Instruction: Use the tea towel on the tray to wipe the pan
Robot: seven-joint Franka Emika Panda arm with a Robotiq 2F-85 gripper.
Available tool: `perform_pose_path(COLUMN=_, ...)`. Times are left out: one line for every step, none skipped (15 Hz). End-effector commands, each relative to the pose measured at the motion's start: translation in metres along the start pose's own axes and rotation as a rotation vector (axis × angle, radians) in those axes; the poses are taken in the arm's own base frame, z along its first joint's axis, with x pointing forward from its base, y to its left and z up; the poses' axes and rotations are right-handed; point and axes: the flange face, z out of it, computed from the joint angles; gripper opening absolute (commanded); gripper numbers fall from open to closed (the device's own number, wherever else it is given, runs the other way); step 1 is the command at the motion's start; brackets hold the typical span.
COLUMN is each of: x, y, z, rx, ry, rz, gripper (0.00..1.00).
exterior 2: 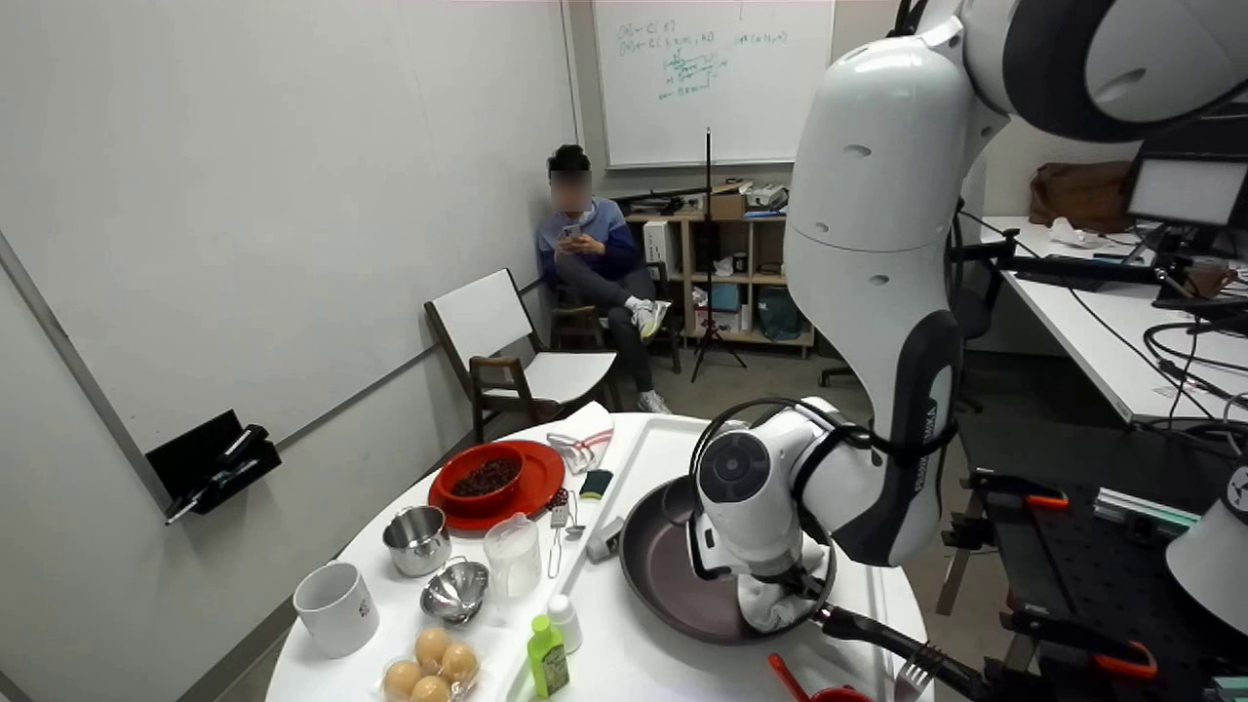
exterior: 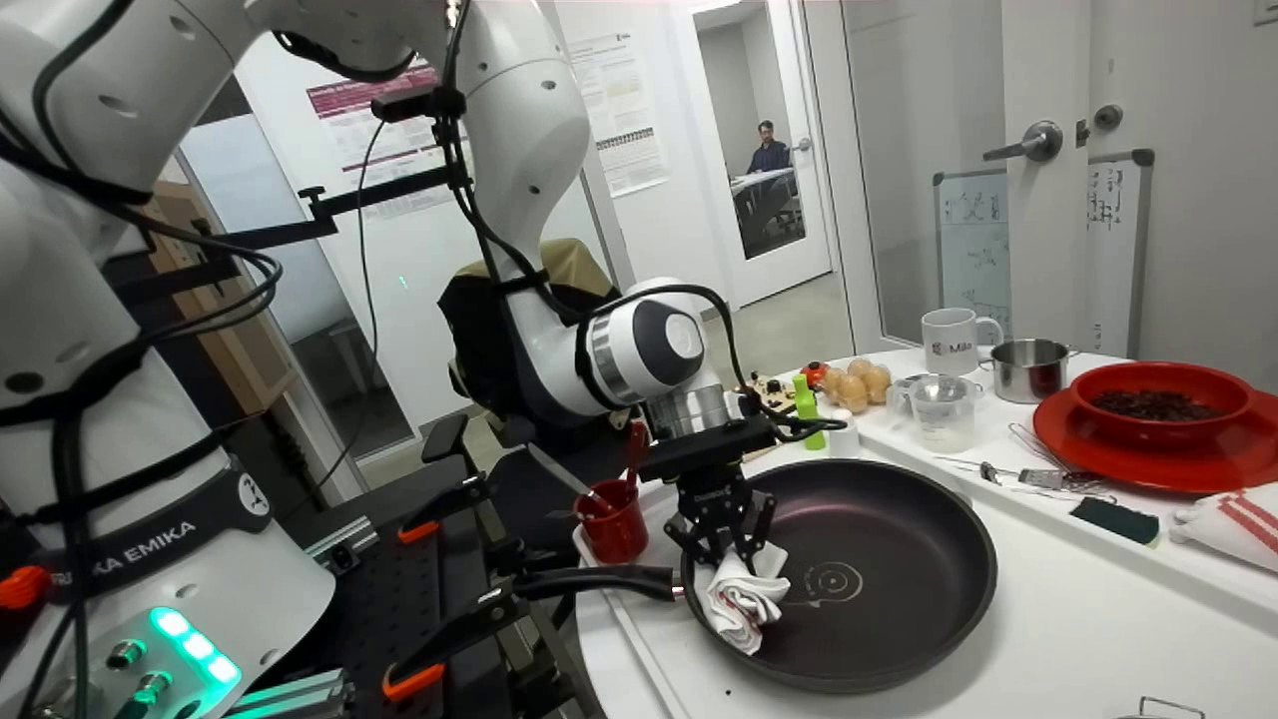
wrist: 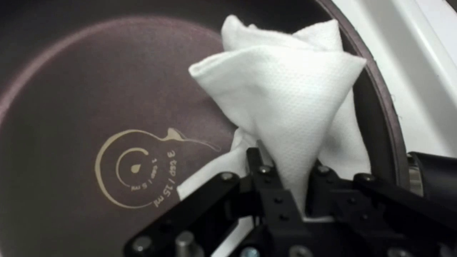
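Observation:
The black pan (exterior: 889,559) stands on the white tray (exterior: 644,654), its handle (exterior: 599,581) reaching out past the table edge. Over the handle side of the pan, my gripper (exterior: 727,554) points down, shut on the white tea towel (exterior: 744,604). Seen from the wrist, a bunched fold of the tea towel (wrist: 282,85) is pinched between the fingers (wrist: 262,167), and loose corners spread to either side. The towel lies inside the pan near the side wall, apart from the pale ring mark (wrist: 134,167). In an exterior view the arm partly covers the towel (exterior 2: 770,603).
A red cup (exterior: 614,524) with utensils stands close to the gripper, beside the pan handle. A green bottle (exterior: 807,411) and a white shaker (exterior 2: 564,622) sit past the pan. Farther off are a red bowl (exterior: 1163,424), a dark sponge (exterior: 1113,519) and a folded striped cloth (exterior: 1238,524).

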Motion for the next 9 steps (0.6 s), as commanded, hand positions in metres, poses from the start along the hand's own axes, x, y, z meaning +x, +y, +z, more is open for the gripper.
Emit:
perform_pose_path(x=0.008, y=-0.001, z=-0.009, rx=0.009, ry=0.038, rz=-0.005, gripper=0.08)
perform_pose_path(x=0.010, y=0.000, z=-0.010, rx=0.003, ry=0.049, rz=-0.003, gripper=0.08)
perform_pose_path(x=0.012, y=0.002, z=-0.012, rx=-0.015, ry=0.064, rz=0.002, gripper=0.08)
perform_pose_path(x=0.014, y=0.004, z=-0.014, rx=-0.031, ry=0.081, rz=0.007, gripper=0.08)
perform_pose_path(x=0.017, y=0.007, z=-0.016, rx=-0.049, ry=0.099, rz=0.015, gripper=0.08)
perform_pose_path(x=0.020, y=0.012, z=-0.019, rx=-0.071, ry=0.125, rz=0.029, gripper=0.08)
perform_pose_path(x=0.024, y=0.016, z=-0.022, rx=-0.086, ry=0.149, rz=0.041, gripper=0.07)
perform_pose_path(x=0.027, y=0.021, z=-0.026, rx=-0.106, ry=0.173, rz=0.054, gripper=0.07)
perform_pose_path(x=0.029, y=0.025, z=-0.028, rx=-0.120, ry=0.194, rz=0.067, gripper=0.07)
